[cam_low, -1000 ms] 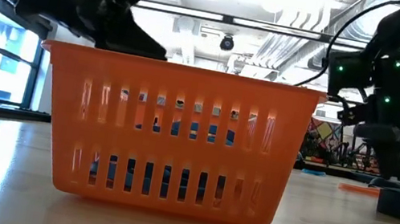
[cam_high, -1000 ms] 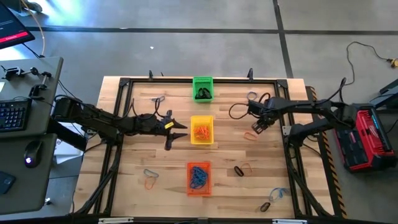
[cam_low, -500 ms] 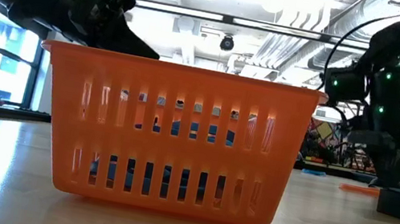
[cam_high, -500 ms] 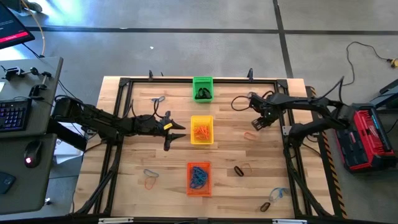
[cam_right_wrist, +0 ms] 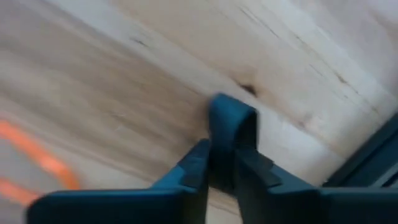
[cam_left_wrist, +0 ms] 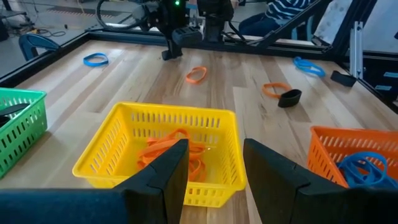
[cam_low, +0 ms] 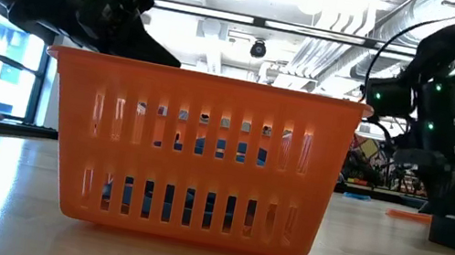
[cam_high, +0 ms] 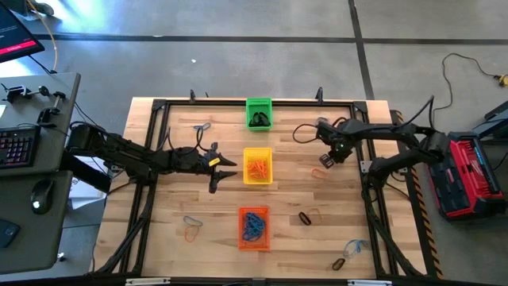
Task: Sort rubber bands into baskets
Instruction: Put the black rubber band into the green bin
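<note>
Black rubber band (cam_right_wrist: 231,134), thin folded loop, pinched upright in right end effector (cam_right_wrist: 219,163)

Four views around the orange basket (cam_high: 253,228)

High looks straight down; low sits level, close before it; left wrist faces across the yellow basket (cam_left_wrist: 163,151), sharing it; right wrist hugs the surface (cam_right_wrist: 124,81).

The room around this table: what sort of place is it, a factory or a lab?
Most likely a robotics lab or workshop. A wooden table with a black frame stands on a bare concrete floor, a desk beside it carries a keyboard and mouse, and exposed pipes and strip lights run along the ceiling.
</note>
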